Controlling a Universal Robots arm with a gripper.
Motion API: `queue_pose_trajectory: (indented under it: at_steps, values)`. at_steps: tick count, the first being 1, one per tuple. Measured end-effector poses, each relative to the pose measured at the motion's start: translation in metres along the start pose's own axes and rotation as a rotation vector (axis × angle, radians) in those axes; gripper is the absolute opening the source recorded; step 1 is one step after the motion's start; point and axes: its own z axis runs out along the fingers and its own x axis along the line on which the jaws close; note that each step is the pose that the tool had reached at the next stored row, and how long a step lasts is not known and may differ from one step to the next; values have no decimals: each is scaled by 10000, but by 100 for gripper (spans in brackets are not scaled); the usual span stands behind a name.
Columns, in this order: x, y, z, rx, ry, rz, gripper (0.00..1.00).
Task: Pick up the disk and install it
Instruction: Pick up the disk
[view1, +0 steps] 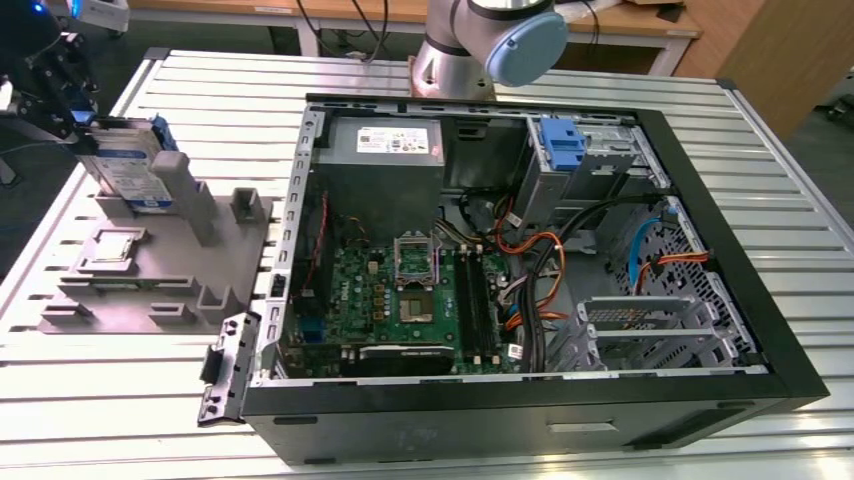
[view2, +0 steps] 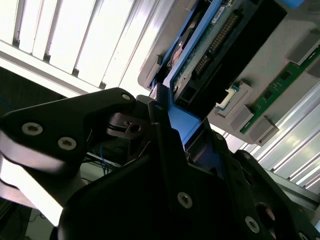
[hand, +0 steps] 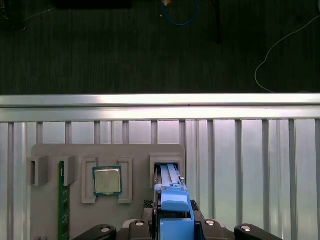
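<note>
Evidently the pick-up was the step in hand. The disk (view1: 130, 165) stood on edge in a slot of the grey fixture (view1: 147, 270), not yet clear of it, with its blue rail uppermost. The gripper (view2: 175, 127) was at that rail; in the second wrist view its black fingers (view2: 155, 135) lay against the blue plastic on either side, so I judged it closed on the disk.

A square chip (hand: 106, 180) lay in another pocket of the fixture, apart from the disk's slot, and a green memory stick (hand: 62, 210) stood in a slot beyond it.

The open case (view1: 747, 330) sat just beside the fixture, on the exterior view's right, both on the slatted table (view1: 80, 400). A bare silver-grey bracket (view1: 563, 140) stood in the part of the case far from the fixture.

Installing had not begun. Getting the disk free called, in my judgement, for a straight pull along the slot walls, since they hugged it closely.
</note>
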Motion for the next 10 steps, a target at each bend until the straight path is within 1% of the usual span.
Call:
queue_pose_trajectory:
  at_steps: [4, 10]
  values:
    - [0, 0, -3, 2, 0, 0, 36]
    - [-2, 0, -51, 1, 25, 0, 36]
